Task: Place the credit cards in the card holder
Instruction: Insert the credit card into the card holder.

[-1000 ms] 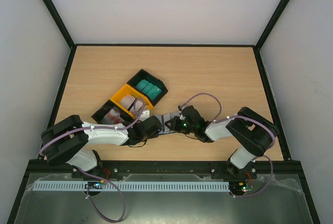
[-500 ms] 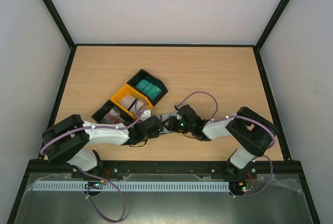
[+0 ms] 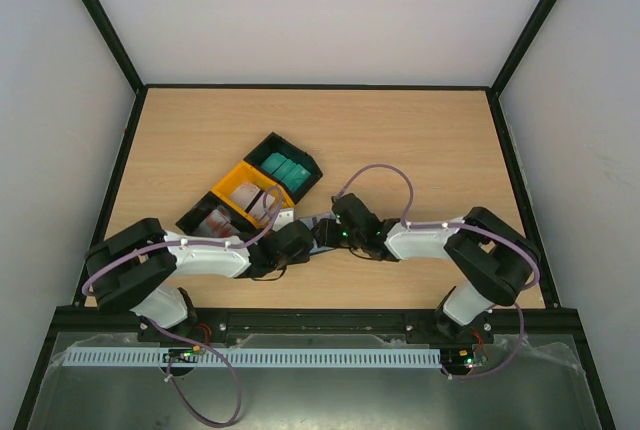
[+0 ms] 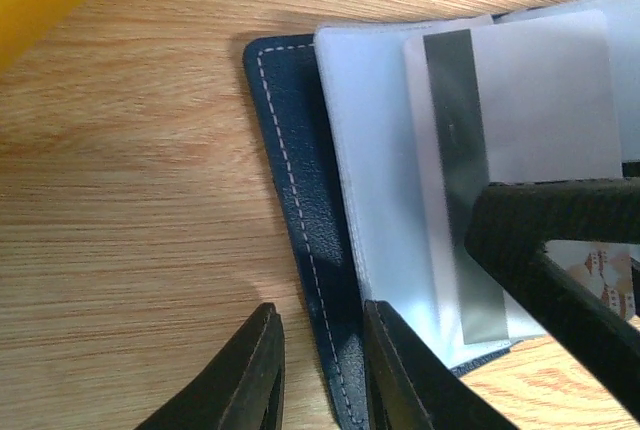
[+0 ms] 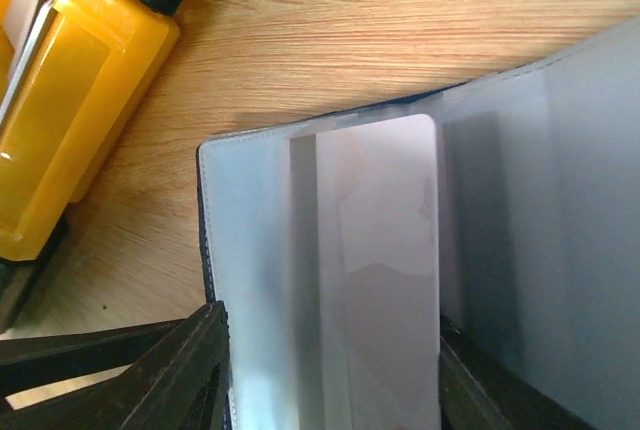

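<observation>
On the wooden table [image 3: 420, 140], left of centre, a three-compartment tray [image 3: 232, 182] lies at a slant. Teal credit cards [image 3: 285, 168] sit in its far black compartment, and pale cards fill the yellow middle [image 3: 262, 197] and near black [image 3: 215, 220] compartments, too small to read. Just right of the tray's near end, the left gripper [image 4: 320, 315] reaches low over the table. Its two fingers [image 4: 255, 380] stand a narrow gap apart, with the stitched navy edge of the card holder [image 4: 300, 180] running between them. A sliver of wood shows beside that edge, so I cannot tell whether they pinch it. The card holder lies opened flat on the table between the two grippers, clear plastic sleeves [image 5: 255, 250] facing up. A whitish credit card [image 5: 385, 270] with a grey stripe [image 4: 460, 150] lies lengthwise on one sleeve. Its rounded corner sits just under the sleeve's top edge, and whether it is fully inside the pocket is unclear. The right gripper [image 5: 330, 328] comes in from the right with its fingers [image 5: 170, 370] spread wide. One finger is on each side of the card: the card's right edge is close against one finger, while a strip of sleeve separates it from the other.
</observation>
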`<state>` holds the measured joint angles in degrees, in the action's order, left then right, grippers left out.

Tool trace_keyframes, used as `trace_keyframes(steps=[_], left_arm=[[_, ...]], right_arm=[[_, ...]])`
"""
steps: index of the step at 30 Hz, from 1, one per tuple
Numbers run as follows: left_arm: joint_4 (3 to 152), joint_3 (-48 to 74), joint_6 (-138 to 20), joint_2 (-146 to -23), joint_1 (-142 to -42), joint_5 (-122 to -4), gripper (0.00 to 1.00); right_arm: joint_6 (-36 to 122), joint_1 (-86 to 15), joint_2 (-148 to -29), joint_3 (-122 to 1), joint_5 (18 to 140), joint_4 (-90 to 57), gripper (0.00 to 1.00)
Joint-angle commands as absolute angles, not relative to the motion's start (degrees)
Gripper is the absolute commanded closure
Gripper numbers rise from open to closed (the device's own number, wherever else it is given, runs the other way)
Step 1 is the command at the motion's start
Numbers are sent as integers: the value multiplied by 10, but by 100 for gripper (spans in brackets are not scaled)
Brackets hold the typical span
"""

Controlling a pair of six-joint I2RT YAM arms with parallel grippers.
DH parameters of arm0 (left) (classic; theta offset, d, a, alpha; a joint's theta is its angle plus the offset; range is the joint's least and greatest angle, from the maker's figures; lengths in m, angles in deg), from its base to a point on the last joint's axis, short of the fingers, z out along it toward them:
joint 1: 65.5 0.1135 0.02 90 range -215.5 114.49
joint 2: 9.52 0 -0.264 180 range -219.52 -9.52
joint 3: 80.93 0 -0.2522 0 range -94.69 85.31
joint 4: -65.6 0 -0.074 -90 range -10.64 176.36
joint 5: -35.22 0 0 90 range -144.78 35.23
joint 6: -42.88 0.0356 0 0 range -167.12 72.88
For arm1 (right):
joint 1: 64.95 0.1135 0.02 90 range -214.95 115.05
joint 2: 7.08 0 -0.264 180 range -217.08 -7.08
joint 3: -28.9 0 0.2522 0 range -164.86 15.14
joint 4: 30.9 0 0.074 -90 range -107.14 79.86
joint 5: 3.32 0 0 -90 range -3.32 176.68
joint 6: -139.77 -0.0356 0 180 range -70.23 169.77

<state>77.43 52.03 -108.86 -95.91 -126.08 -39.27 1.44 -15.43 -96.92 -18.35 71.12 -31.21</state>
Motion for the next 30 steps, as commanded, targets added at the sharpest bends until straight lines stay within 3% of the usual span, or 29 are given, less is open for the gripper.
trace_keyframes(steps=[1,7,15,21,30], left_arm=[[781,541,-1079,-972,-1252,-419,75],[766,547,-1076,-972,-1248,-428,76],[756,556,-1072,-953,-1241,-437,73],[767,544,-1075,-950,-1240,-426,67],[775,534,-1071,-970,-1232,-413,68]], right_arm=[[62,-137,-996,-203,758,-209,51],[67,-123,-989,-216,798,-175,50],[44,-123,-914,-239,924,-127,40],[51,-122,-954,-262,926,-116,39],[60,-123,-998,-269,884,-126,41]])
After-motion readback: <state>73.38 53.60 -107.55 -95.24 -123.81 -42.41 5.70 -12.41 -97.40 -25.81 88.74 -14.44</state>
